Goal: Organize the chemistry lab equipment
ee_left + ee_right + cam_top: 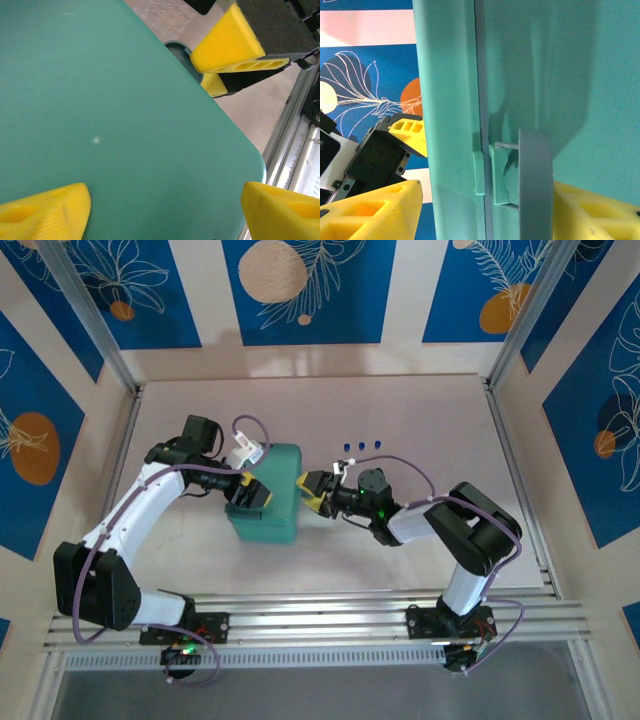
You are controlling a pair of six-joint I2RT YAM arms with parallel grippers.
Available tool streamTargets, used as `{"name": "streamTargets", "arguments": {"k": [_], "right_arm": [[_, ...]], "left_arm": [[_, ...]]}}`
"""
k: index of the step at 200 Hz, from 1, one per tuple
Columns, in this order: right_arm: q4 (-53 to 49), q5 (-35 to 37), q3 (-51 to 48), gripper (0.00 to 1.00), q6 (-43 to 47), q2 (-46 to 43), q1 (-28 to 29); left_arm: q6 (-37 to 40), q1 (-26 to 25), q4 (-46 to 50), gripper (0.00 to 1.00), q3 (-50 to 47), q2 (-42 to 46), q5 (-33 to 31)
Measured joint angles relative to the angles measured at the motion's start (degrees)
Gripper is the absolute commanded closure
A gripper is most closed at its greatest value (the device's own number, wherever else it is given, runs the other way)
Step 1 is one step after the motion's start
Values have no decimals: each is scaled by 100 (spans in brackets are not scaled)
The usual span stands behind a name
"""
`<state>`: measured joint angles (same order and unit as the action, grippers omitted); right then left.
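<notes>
The teal hinged case [270, 490] lies closed left of the middle of the table. My left gripper [250, 496] hovers open over its left part, and its yellow fingers [45, 210] stand wide apart just above the smooth lid [110, 100]. My right gripper [312, 490] is at the case's right edge. Its jaws straddle the seam there, one finger [370, 210] in the air just past the lid's edge and the other [595, 215] against the grey latch tab [535, 185]. To the right of the case, three blue tube caps [361, 445] stand in a row.
Aluminium rails [330, 615] run along the near edge by the arm bases. Patterned blue and white walls [300, 290] enclose the table on three sides. Bare tabletop lies behind the case.
</notes>
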<state>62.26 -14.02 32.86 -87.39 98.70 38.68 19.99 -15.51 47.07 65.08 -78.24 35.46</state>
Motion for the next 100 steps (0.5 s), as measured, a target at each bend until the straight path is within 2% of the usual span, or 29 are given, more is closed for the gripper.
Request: {"name": "streamTargets", "arguments": {"k": [66,100], "right_arm": [[22,-22,0,36,2,-15,-4],[-203,-15,-111,36,46,-334,-50]], "left_arm": [[0,0,0,19,0,0,0],[2,0,0,19,0,0,0]]}}
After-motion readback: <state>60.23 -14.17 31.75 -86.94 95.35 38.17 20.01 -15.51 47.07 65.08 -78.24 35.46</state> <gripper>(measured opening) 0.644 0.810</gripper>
